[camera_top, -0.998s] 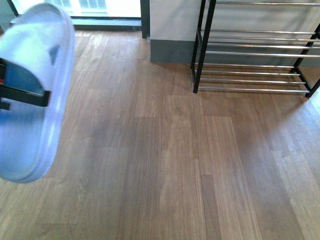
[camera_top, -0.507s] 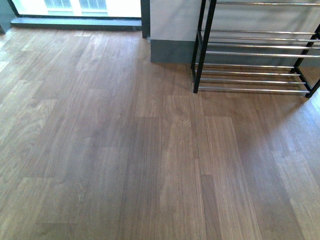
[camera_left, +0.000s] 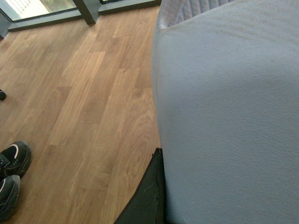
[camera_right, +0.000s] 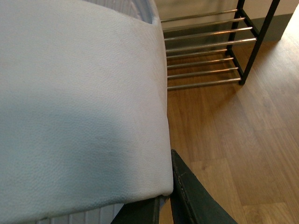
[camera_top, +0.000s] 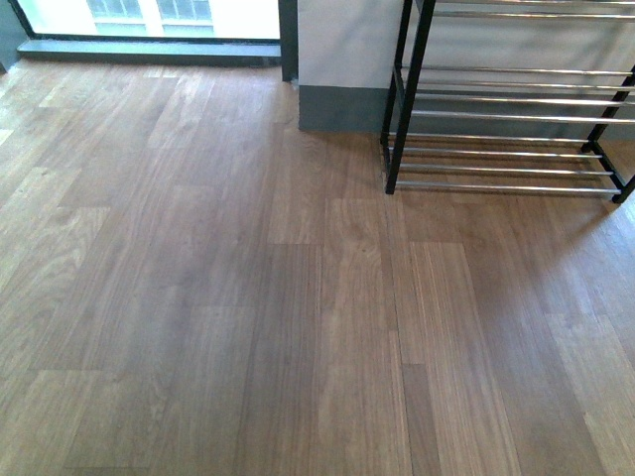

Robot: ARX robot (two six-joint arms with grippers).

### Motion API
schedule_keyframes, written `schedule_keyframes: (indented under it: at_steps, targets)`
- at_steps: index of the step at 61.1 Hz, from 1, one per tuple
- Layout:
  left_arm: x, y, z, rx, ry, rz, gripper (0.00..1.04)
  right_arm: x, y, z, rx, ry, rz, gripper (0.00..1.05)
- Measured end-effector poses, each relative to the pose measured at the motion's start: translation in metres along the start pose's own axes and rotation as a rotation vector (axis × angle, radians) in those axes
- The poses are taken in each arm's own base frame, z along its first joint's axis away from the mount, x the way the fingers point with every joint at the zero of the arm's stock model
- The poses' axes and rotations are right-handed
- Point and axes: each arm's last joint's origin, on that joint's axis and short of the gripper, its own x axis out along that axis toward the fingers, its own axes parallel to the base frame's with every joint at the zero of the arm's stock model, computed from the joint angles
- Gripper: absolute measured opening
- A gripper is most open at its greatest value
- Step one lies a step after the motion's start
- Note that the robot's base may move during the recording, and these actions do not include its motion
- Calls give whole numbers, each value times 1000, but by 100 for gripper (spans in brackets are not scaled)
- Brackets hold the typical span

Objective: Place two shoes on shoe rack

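Note:
In the front view neither shoe nor arm shows; the shoe rack (camera_top: 506,109), a black frame with chrome rods, stands at the far right against the wall. Seen from the left wrist, one light blue shoe (camera_left: 224,116) fills most of the picture. My left gripper (camera_left: 161,182) is shut on it, with one black finger (camera_left: 148,196) against its edge and the other hidden. The right wrist view is half covered by the other pale blue shoe (camera_right: 79,107), with my right gripper (camera_right: 164,186) shut on its edge. The rack (camera_right: 205,51) stands beyond it.
Wooden plank floor (camera_top: 248,297) stretches ahead to a window sill (camera_top: 149,48) and a wall with a grey skirting (camera_top: 337,104). Two black sneakers (camera_left: 11,163) rest on the floor in the left wrist view, far from a dark pillar (camera_left: 86,9).
A second ago the left gripper's blue shoe filled the left edge of the front view; it has since gone out of that view. The rack now sits slightly lower in the picture.

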Motion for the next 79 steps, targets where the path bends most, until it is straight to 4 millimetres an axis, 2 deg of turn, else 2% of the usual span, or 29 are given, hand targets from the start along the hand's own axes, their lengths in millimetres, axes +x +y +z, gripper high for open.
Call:
schedule_keyframes:
  at_steps: [79]
  targets:
    - [0, 0, 0, 0, 0, -1, 2, 0, 0, 0, 0, 0, 0, 2]
